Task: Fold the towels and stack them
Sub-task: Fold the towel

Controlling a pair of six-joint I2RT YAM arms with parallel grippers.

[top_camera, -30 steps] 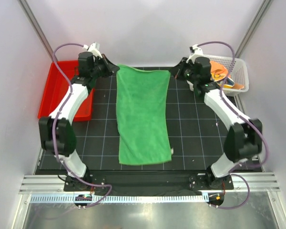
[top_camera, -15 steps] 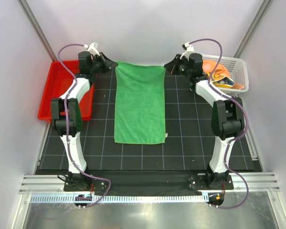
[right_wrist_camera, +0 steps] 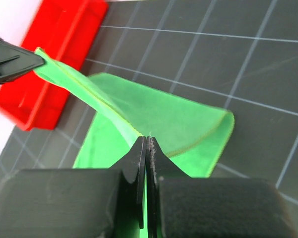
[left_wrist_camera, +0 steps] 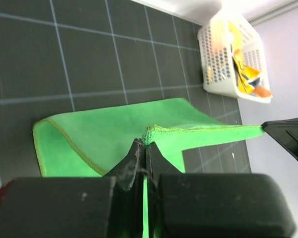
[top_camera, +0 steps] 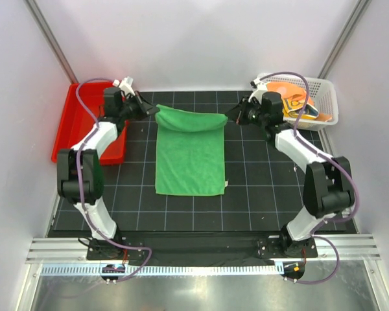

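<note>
A green towel (top_camera: 189, 159) lies lengthwise on the black gridded mat, its far edge raised and curling over toward the near side. My left gripper (top_camera: 153, 111) is shut on the far-left corner, and my right gripper (top_camera: 231, 116) is shut on the far-right corner. In the left wrist view the pinched hem sits at the gripper (left_wrist_camera: 145, 144), with the green towel (left_wrist_camera: 109, 134) below it. The right wrist view shows its gripper (right_wrist_camera: 147, 140) clamped on the green towel (right_wrist_camera: 169, 114). Orange and yellow towels (top_camera: 295, 102) lie crumpled in the basket.
A red tray (top_camera: 78, 123) stands at the left edge of the mat. A white mesh basket (top_camera: 329, 107) stands at the far right. The red tray (right_wrist_camera: 54, 59) shows in the right wrist view, the white mesh basket (left_wrist_camera: 223, 64) in the left wrist view.
The towel slid away from the near edge, then both grippers brought its far edge toward the near side, so that edge now curls over the flat part.
</note>
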